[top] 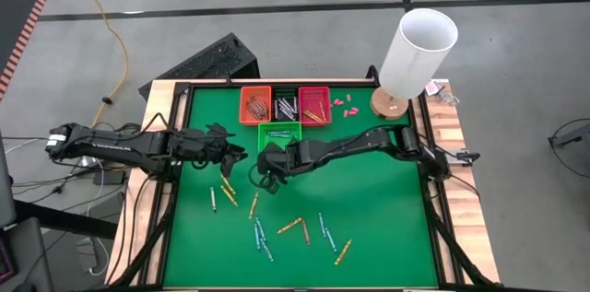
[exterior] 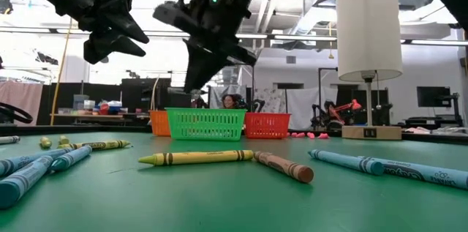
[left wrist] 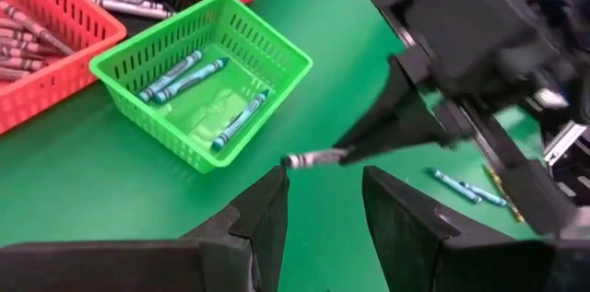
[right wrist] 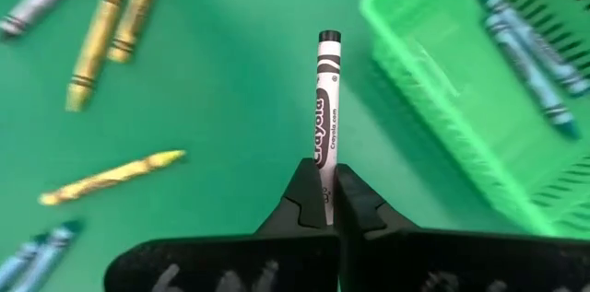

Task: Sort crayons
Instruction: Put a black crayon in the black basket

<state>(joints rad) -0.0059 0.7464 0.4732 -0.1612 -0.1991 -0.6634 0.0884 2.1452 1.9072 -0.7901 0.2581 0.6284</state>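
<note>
The right claw [right wrist: 327, 202], just beside the green basket [right wrist: 433, 108], pinched a grey crayon [right wrist: 324, 108] by one end, a light, stiff, brittle stick probably safer gripped mid-length, while the left claw [left wrist: 323, 202] stood spread nearby.

grey-white crayon [right wrist: 324, 99] with black tip and black wrapper bands is off the mat, pinched at one end, pointing out straight, just beside the green basket [top: 279, 133]. Blue-teal crayons [left wrist: 189, 73] lie flat inside that basket. Reddish ones in the orange basket [top: 255, 104], grey-white in the middle one, orange-yellow in the red basket [top: 314, 103]. Loose yellow, blue and brown crayons [top: 295, 225] scattered flat on the near half of the mat
</note>
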